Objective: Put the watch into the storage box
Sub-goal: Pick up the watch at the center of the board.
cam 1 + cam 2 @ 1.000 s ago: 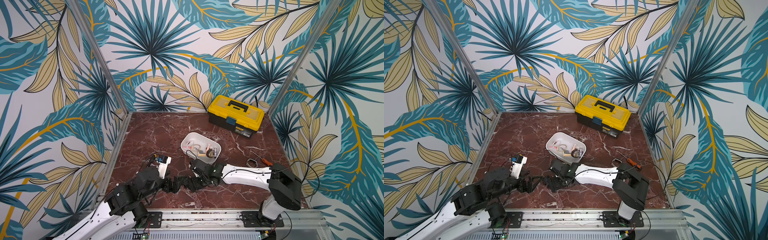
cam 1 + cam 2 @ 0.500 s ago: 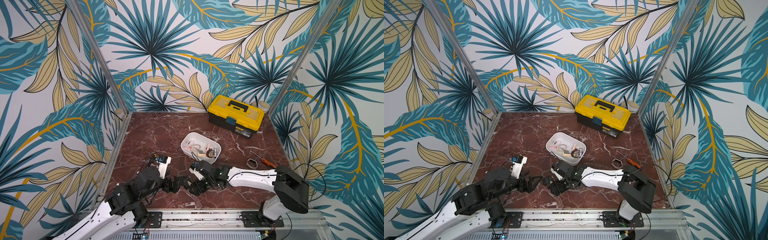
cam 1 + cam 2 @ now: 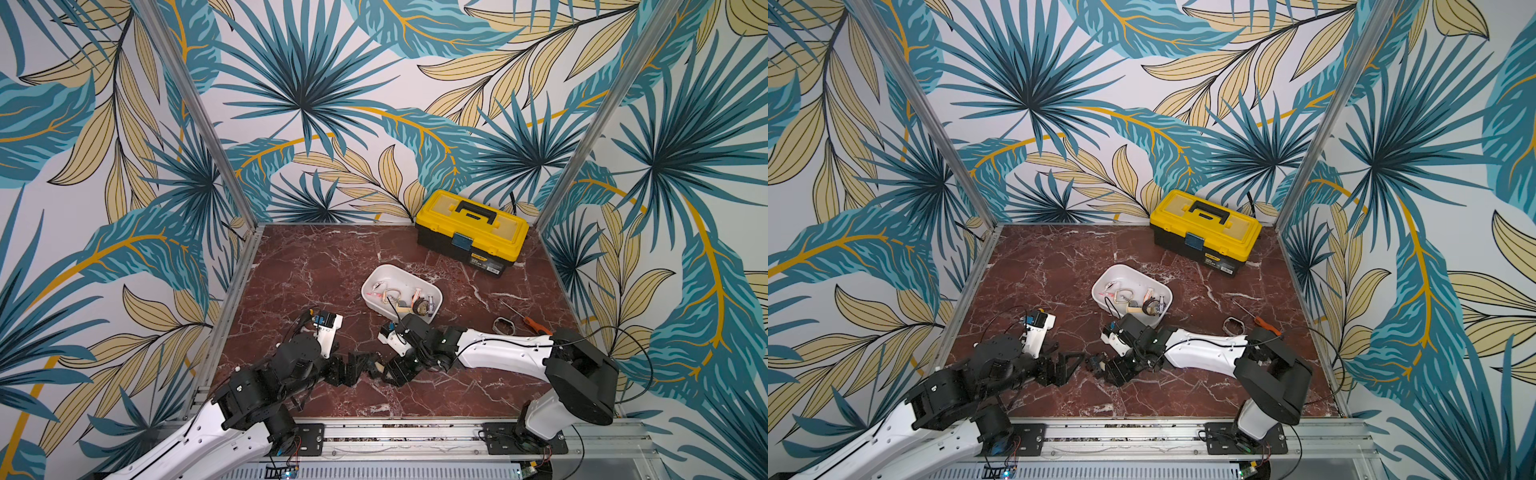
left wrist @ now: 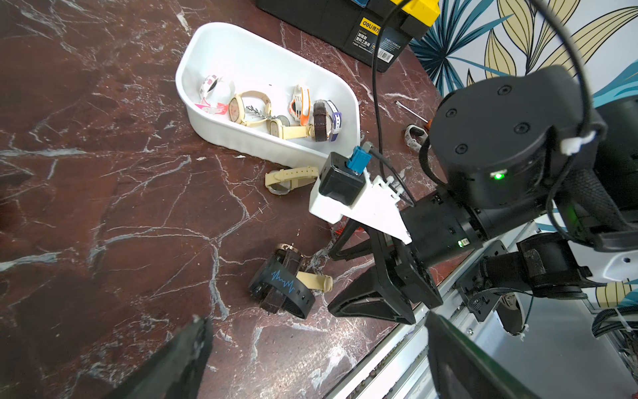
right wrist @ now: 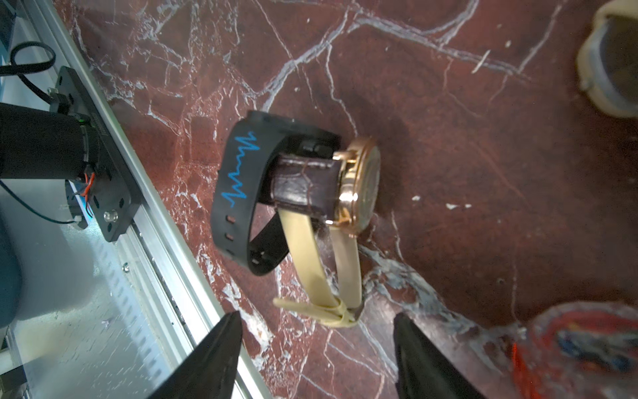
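The right gripper (image 5: 315,313) sits low over the table (image 5: 448,138), on its near side. Its jaws are spread and pinch nothing. The left gripper (image 4: 315,316) faces it from the left, jaws spread wide too, holding nothing.

Between the two lies the watch (image 5: 359,183), a gold one with a brown strap, resting on its edge. It is tangled with a black band (image 5: 238,179) and a tan strap (image 5: 310,255). The tan strap runs in a long line from the watch straight toward the right gripper. Its end lies just at the mouth of the jaws, between the tips, touching neither. So the jaws would shut across the strap, not along it.

I think the right arm is the one lined up to grab. I cannot tell if the whole tangle would come up with it.

The box (image 4: 262,58) stands farther off, past the watch and a little to the right, with other watches (image 4: 252,110) in it.
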`<state>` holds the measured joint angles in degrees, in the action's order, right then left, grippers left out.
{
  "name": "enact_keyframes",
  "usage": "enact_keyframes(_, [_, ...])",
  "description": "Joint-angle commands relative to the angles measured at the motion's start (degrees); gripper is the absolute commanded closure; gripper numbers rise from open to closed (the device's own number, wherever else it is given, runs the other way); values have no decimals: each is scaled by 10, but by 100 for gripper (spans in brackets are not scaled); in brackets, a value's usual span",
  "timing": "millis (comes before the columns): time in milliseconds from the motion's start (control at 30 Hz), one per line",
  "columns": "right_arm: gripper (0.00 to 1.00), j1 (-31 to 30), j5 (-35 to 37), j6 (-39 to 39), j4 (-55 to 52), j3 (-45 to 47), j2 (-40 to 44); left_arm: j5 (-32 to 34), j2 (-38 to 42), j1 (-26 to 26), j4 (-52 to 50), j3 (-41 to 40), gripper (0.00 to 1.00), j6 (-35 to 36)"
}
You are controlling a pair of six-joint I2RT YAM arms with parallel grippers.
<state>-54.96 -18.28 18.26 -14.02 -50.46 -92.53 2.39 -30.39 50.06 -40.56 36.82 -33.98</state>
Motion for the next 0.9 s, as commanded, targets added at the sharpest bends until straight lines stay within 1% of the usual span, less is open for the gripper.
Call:
enact_keyframes(0, [31,6,-27,-23,10,-2,-23,5,-2,2,-2,-11,0,-1])
enact_keyframes(200, [43,10,-41,-34,10,-26,-61,5,-2,2,-3,-11,0,-1])
enact_keyframes(267, [44,12,-44,-33,31,-29,-65,5,-2,2,-3,-11,0,-1])
enact_keyframes(333, [50,13,-50,-32,42,-28,-64,6,-2,2,-3,-11,0,-1])
enact_keyframes(500, [60,13,-65,-31,63,-23,-69,5,-2,2,-2,-12,0,1])
enact_keyframes(567, [68,14,-75,-25,86,-14,-71,5,-2,2,-1,-13,0,1])
enact_keyframes(633, [74,15,-88,-19,100,-11,-76,5,-2,2,0,-15,0,1])
enact_keyframes(767, [90,15,-101,-11,108,-7,-82,6,-2,2,1,-15,0,2])
enact_keyframes(867, [96,15,-108,3,124,5,-71,4,-2,2,1,-15,0,3])
